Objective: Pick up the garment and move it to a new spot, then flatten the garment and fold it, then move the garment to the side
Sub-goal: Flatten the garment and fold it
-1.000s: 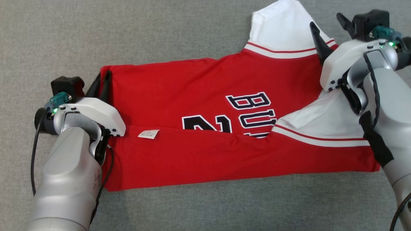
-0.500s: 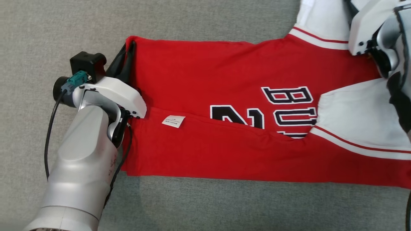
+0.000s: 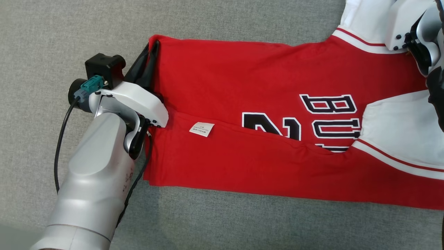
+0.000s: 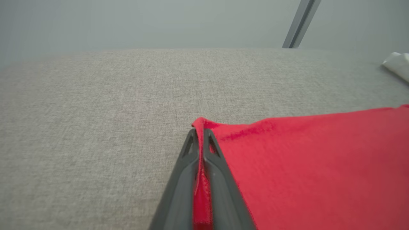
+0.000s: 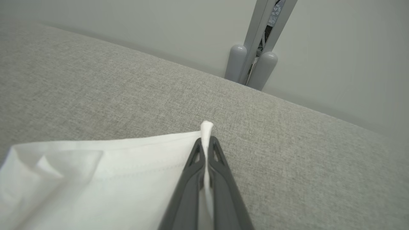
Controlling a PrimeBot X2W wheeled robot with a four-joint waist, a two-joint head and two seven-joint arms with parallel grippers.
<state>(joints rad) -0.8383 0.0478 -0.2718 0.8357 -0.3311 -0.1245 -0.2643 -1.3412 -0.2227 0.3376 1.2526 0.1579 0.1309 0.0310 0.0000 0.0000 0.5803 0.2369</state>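
The garment [image 3: 249, 86] is a red jersey with white sleeves and black letters, lying folded lengthwise on the grey cloth surface. My left gripper [image 3: 152, 48] is shut on its far left corner; in the left wrist view the red hem [image 4: 200, 150] is pinched between the dark fingers of the left gripper [image 4: 199, 131]. At the upper right, my right arm's white wrist housing [image 3: 404, 24] sits over the far white sleeve [image 3: 360, 21]. In the right wrist view my right gripper [image 5: 206, 139] is shut on the white sleeve edge [image 5: 206, 127].
The grey cloth surface [image 3: 69, 41] spreads all round the jersey. A white care label [image 3: 202, 128] lies on the near red flap. A grey post [image 5: 255, 60] and a pale wall stand behind the surface's far edge.
The head camera has shifted, so the whole picture moved right. My left gripper closed on the red corner. My right gripper, open a second ago, now pinches the white sleeve edge.
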